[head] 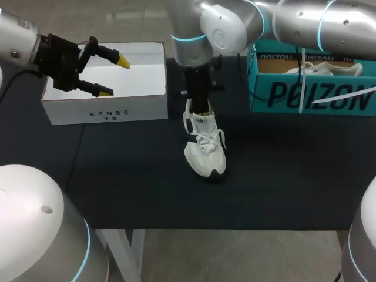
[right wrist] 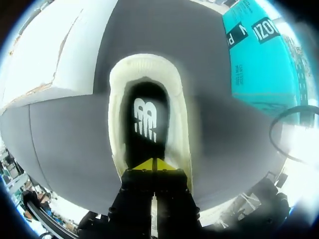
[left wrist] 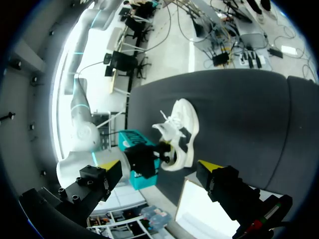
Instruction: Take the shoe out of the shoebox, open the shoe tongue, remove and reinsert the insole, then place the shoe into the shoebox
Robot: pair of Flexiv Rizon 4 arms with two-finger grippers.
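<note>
**Insole pull: shoe unbraced**

Shoe (head: 204, 147) stands upright on the dark table (head: 294, 176), out of any box, toe toward the near edge, close to the white shoebox (head: 106, 108). Right gripper (right wrist: 153, 164) is down in the shoe's opening, yellow tips pressed together over the dark insole (right wrist: 144, 119). Cannot tell whether a thin edge is caught between them. Left gripper (head: 114, 76) hovers over the white shoebox, fingers spread, holding nothing, well apart from the shoe.

Risks, as judged:
- Nothing pins the shoe, so a pull on the insole may drag the whole shoe up or tip it onto its side.
- If the tips have no real bite, they slip off and come up bare.
- Loose laces (head: 207, 140) could snag a finger.
- The right arm passes close over the teal box (head: 311, 94) — a wide swing might knock it.

Count: two grippers; two boxes, one white, one teal; two shoes — one on the table, a second shoe (head: 329, 69) in the teal box; one insole seen.
</note>
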